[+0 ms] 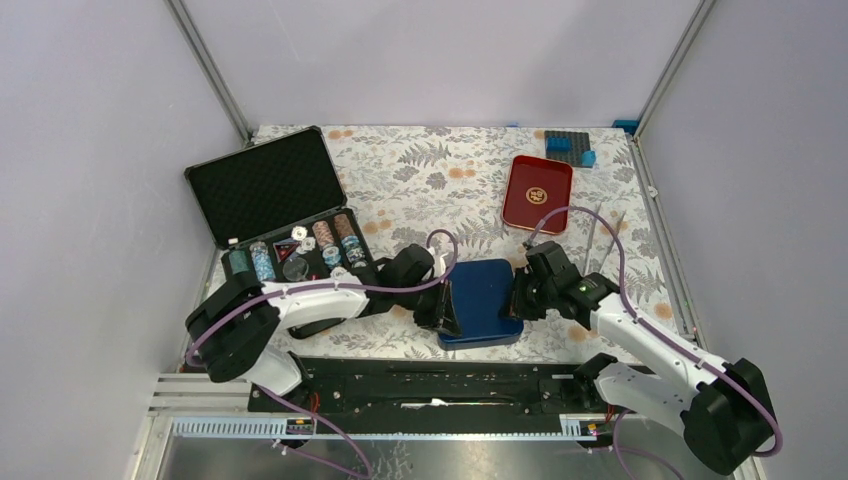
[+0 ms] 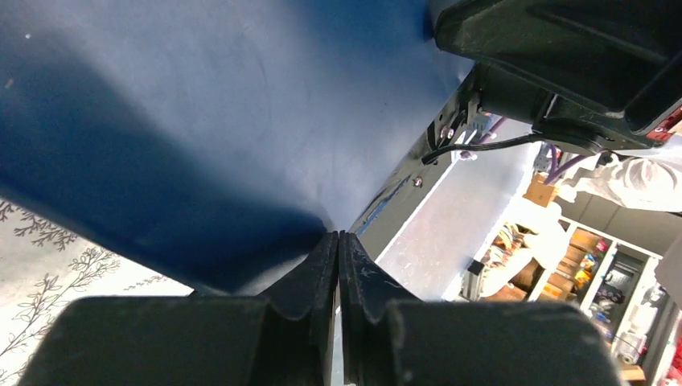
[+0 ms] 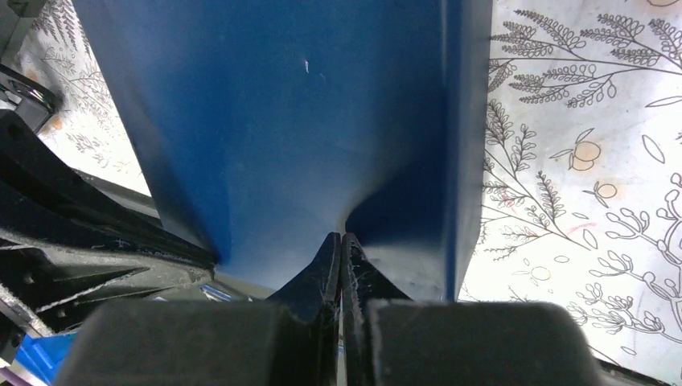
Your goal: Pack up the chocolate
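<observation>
So both my arms are on the same thing right now. My left gripper (image 1: pixel 440 308) is shut on nothing at the top of the blue lid (image 1: pixel 482 302) near its left side, and my right gripper (image 1: pixel 517 300) is shut the same way near the right side. Both wrist views show the fingertips pressed together with the flat blue top beneath them and nothing between them.

The lid sits dead centre between the two arms, just beyond the bases. Its longer side seems to run near-to-far, so my grippers sit across the short way and neither arm is nearer.

Annoying part: I can't see the chocolate anywhere. It's not on the tablecloth (image 1: pixel 440 180), and the wrist cams are basically all blue. My guess is it's under or inside the lid, but I can't tell.

The red tray (image 1: pixel 520 195) is off to the far right, on my right arm's side. The poker chip case (image 1: pixel 270 185) is far left and not my problem. Any lift from here probably needs both arms going together so the lid stays level.
</observation>
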Robot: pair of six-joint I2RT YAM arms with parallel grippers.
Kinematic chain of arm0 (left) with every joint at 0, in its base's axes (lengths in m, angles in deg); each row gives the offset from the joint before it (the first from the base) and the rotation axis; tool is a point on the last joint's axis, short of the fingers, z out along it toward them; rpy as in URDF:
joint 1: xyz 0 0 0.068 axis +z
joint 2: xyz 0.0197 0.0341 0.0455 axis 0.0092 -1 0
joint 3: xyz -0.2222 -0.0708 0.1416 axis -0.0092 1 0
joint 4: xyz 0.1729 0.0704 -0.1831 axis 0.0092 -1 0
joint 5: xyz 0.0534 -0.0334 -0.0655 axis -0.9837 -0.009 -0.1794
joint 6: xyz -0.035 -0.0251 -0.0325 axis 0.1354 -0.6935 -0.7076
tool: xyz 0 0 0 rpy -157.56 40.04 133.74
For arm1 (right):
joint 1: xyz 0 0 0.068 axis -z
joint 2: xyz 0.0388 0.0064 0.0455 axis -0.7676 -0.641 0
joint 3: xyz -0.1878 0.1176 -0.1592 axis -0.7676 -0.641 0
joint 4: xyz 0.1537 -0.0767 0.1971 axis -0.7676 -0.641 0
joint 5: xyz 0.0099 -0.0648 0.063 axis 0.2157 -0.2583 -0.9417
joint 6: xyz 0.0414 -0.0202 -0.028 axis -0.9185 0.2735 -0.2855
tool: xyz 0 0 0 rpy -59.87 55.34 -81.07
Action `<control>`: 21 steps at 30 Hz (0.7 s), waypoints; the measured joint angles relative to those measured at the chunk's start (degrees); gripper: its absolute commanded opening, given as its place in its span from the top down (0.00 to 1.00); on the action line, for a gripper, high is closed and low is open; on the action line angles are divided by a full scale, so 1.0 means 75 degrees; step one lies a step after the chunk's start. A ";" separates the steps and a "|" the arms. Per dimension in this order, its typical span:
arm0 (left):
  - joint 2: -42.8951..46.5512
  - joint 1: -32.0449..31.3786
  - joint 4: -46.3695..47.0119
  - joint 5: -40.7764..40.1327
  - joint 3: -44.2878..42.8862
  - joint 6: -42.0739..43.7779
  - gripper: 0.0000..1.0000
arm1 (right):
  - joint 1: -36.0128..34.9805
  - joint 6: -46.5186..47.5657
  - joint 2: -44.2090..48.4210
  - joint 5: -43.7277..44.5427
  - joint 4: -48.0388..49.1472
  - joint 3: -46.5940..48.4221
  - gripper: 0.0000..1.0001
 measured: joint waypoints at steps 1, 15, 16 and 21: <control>-0.0006 -0.0020 -0.0064 -0.0017 -0.0052 0.0009 0.91 | -0.0003 -0.0023 -0.0012 0.0003 0.0020 0.0041 1.00; 0.1259 -0.0114 -0.2774 -0.2527 -0.2159 0.0737 0.86 | -0.0015 0.0557 -0.0262 0.1279 -0.0399 0.1993 0.98; 0.1137 -0.0085 -0.2804 -0.2769 -0.2203 0.0766 0.86 | -0.0015 0.0600 -0.0405 0.1373 -0.0335 0.2014 0.97; -0.0166 0.0125 -0.2725 -0.3713 -0.2349 0.0816 0.89 | -0.0015 0.0863 -0.1679 0.1699 0.0029 0.1973 1.00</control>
